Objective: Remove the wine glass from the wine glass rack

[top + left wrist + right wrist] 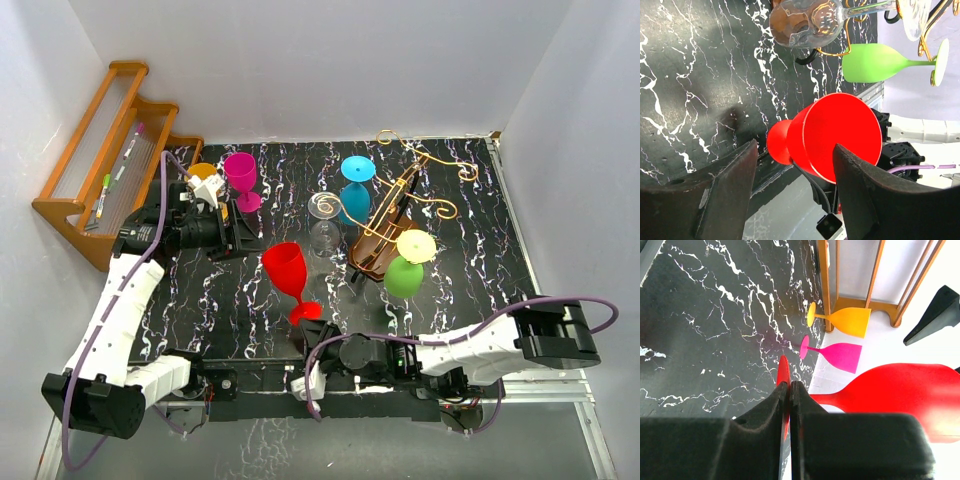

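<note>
Evidently, the task is judged to be largely done. An opaque red wine glass (285, 268) with a broad conical bowl is seen off the wine glass rack (383, 232), a violin-shaped brown wooden stand with curling gold wire arms, which is set well apart, beyond and to the right of the right gripper (789, 390). That gripper is closed, and the thin round foot of the red glass is pinched edge-on between its fingers, well above the black, white-veined marble tabletop (200, 310). The left gripper (795, 145) is open, with its fingers spread wide and nothing clasped. It is pointed at the red bowl, which is framed just ahead of it between the two fingers; contact cannot be made out. Three more are carried on the rack's wire arms, far from both grippers: a clear glass (323, 208), a cyan glass (355, 190) and a green glass (404, 277) with a pale foot. A magenta glass (240, 172) and an orange glass (203, 172) are stood upright on the tabletop close beside the left gripper, near an orange-brown wooden stepped shelf (95, 150). What is left is judged to be small: the red glass has to be settled upright and let go, or handed across to the waiting left gripper. Which of the two is intended cannot be decided.
</note>
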Tool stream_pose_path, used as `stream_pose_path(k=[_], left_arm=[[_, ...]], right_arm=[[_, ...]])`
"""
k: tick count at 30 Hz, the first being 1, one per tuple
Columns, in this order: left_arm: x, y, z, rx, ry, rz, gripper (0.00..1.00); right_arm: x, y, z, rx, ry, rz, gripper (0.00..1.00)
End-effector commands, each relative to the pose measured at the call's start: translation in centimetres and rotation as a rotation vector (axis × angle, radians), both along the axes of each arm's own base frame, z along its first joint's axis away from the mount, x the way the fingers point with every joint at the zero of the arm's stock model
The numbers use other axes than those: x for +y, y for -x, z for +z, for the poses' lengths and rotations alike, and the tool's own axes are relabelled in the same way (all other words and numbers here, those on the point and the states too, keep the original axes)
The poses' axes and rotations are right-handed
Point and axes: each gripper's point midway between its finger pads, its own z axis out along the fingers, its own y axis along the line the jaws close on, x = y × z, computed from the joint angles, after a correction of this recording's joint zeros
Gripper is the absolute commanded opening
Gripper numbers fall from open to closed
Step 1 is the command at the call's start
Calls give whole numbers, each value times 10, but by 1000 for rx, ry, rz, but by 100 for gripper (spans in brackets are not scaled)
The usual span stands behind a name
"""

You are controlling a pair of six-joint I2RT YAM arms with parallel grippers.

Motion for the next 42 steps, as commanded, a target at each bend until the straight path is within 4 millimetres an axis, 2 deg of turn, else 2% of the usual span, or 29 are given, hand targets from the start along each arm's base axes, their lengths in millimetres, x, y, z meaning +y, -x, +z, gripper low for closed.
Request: stream_pose_path(k=[1,13,18,24,29,31,33,36,40,42], left_arm=[[-4,9,-2,1,22,-52,59],[-4,12,-34,81,-6,-102,58],[-3,15,-48,115,-23,-114,54],[-8,20,-55,131,-28,-163,31],[-9,18,-61,138,-33,-164,0],[-6,13,-60,120,-58,-137,0],[-1,3,-56,93,-96,-98,0],[4,-11,-47,49,-138,-56,0],[12,-39,-31,-17,-199,12,0],[20,-60,-25,-55,-256,61,0]], right_arm=[[10,-1,24,-50,-90,-1,8],[18,-1,16,-111,-24,23,8],[18,-4,8,-126,15,10,8],[20,-3,4,-122,28,12,8],[20,-6,4,-93,14,-20,8],[18,-9,3,-62,-1,-53,14],[13,-10,-2,-28,0,-76,31],[6,-8,-4,10,-20,-94,47],[-4,-5,-9,66,-27,-120,51],[-7,-2,-13,96,-23,-131,51]])
